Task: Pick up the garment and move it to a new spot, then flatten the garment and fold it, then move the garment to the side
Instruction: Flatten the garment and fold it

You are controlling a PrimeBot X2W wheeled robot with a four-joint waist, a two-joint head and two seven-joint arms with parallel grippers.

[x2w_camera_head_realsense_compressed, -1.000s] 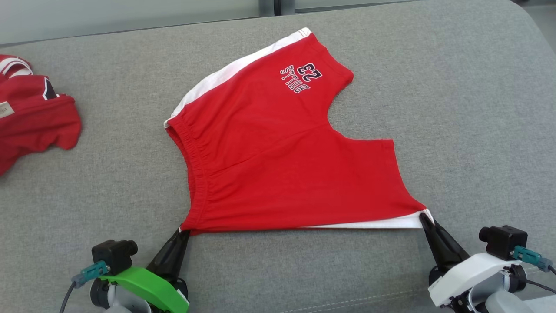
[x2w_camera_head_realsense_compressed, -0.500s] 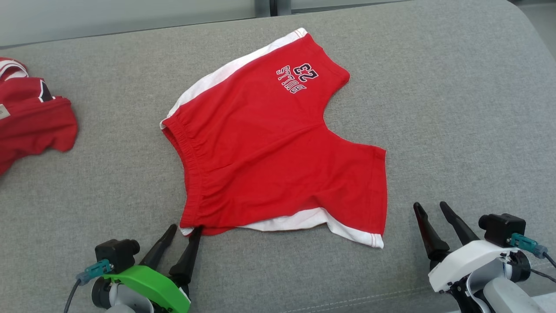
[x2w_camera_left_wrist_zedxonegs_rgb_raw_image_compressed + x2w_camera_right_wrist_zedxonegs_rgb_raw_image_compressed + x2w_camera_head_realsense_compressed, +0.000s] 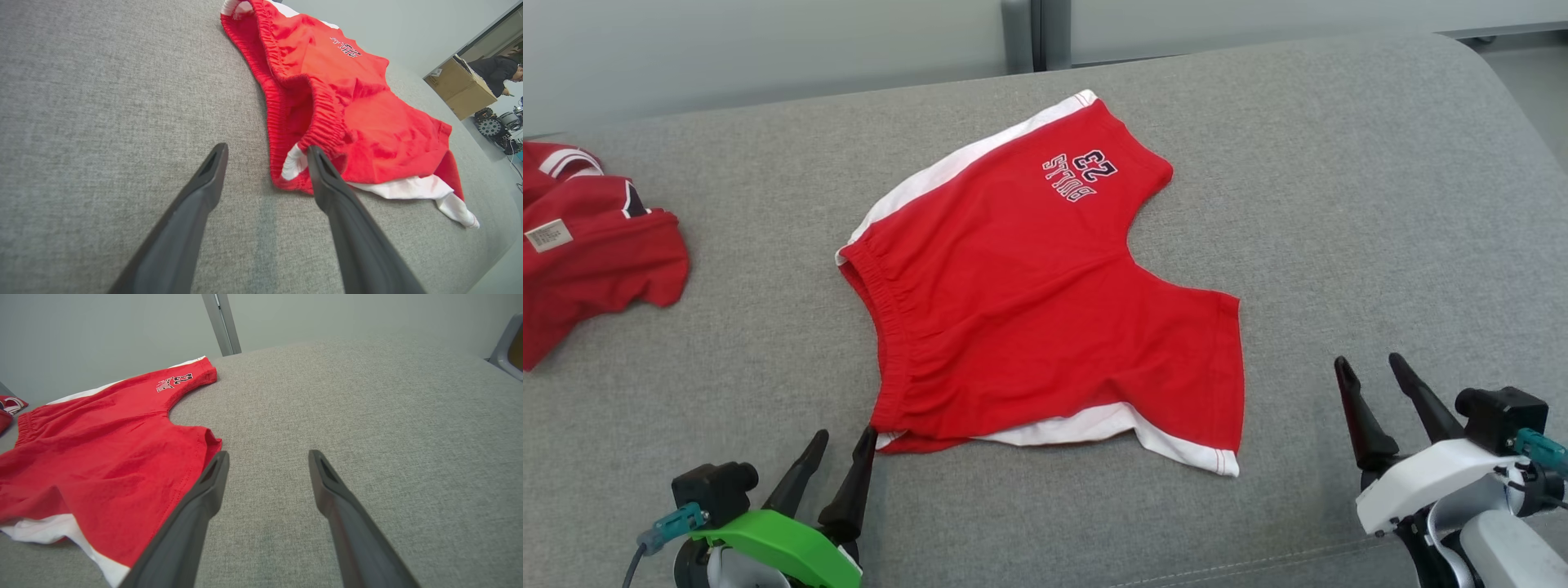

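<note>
The garment (image 3: 1037, 302) is a pair of red shorts with white side stripes and a dark "23" print, lying spread on the grey cushion (image 3: 1380, 204). It also shows in the left wrist view (image 3: 347, 102) and the right wrist view (image 3: 102, 457). My left gripper (image 3: 843, 441) stands open just below the waistband's near corner, its right fingertip (image 3: 314, 153) close against the cloth. Open and holding nothing, my right gripper (image 3: 1370, 363) sits to the right of the near leg hem, clear of the cloth.
A second red garment (image 3: 588, 245) lies crumpled at the cushion's far left edge. A grey wall panel (image 3: 768, 41) runs behind the cushion. In the left wrist view a person (image 3: 496, 69) and a cardboard box (image 3: 459, 87) stand beyond the cushion's edge.
Both grippers were shut on the shorts' near corners, stretching the edge taut. They opened and let go, the near leg slackened and folded back, and both grippers drew away.
</note>
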